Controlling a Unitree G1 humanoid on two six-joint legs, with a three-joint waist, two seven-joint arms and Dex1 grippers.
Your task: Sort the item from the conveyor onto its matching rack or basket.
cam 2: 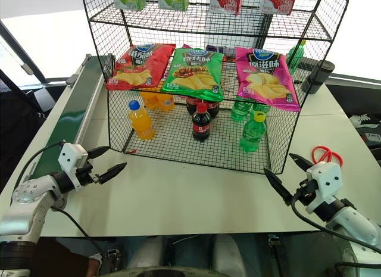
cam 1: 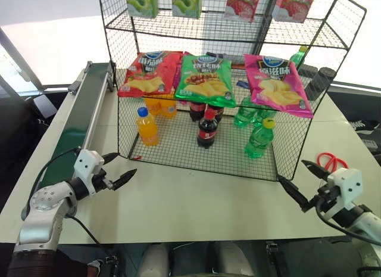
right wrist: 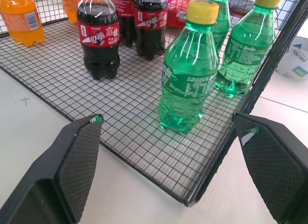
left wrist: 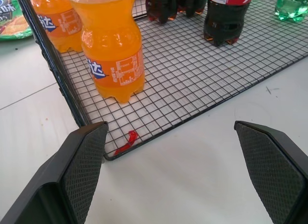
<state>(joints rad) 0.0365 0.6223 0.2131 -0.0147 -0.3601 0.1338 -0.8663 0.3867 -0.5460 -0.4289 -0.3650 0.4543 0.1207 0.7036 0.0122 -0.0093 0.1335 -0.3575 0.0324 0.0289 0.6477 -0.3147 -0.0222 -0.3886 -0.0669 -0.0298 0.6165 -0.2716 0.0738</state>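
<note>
The green soda bottle (cam 1: 260,140) with a yellow cap stands upright on the bottom tier of the black wire rack (cam 1: 178,147), near its front right corner; the right wrist view shows it close up (right wrist: 187,74). The dark-green conveyor (cam 1: 83,110) runs along the table's left edge, its belt bare. My left gripper (cam 1: 126,162) hovers open and empty over the table in front of the rack's left corner. My right gripper (cam 1: 290,170) is open and empty too, just outside the rack's front right corner, facing the green bottle.
The bottom tier also holds orange soda bottles (cam 1: 147,126), cola bottles (cam 1: 206,129) and more green bottles (cam 1: 245,113). Chip bags (cam 1: 205,79) lie on the tier above. Red scissors (cam 1: 330,162) lie on the table at the right.
</note>
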